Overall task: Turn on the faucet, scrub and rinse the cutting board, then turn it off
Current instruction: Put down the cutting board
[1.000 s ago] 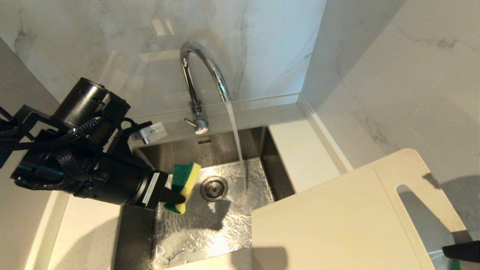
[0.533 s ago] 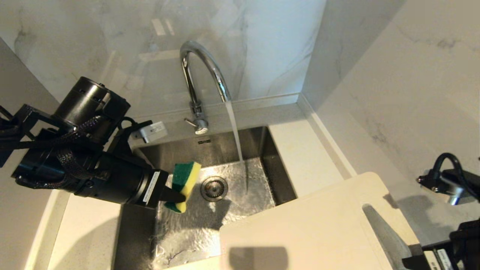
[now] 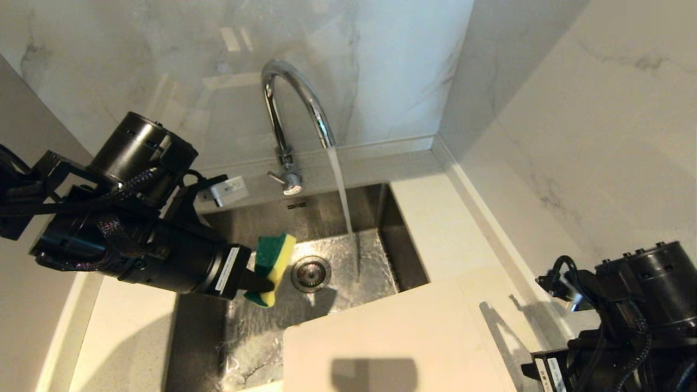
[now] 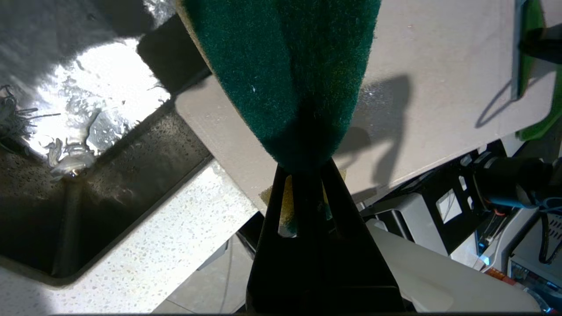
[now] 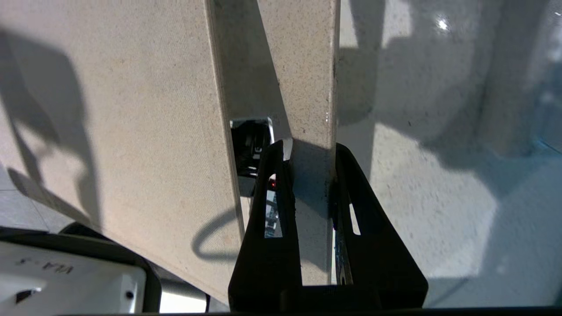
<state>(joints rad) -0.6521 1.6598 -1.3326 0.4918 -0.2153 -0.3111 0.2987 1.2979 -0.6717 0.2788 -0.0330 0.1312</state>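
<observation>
We've got a pale speckled bench (image 3: 441, 218) running along marble walls, with a steel sink (image 3: 326, 218) sunk into it. The faucet (image 3: 288, 109) stands on the bench strip behind the sink, water running from its spout into the wet basin, drain (image 3: 311, 274) near the middle. The cutting board (image 3: 392, 343) overhangs the sink's near right corner; can't tell if it touches the bench.
</observation>
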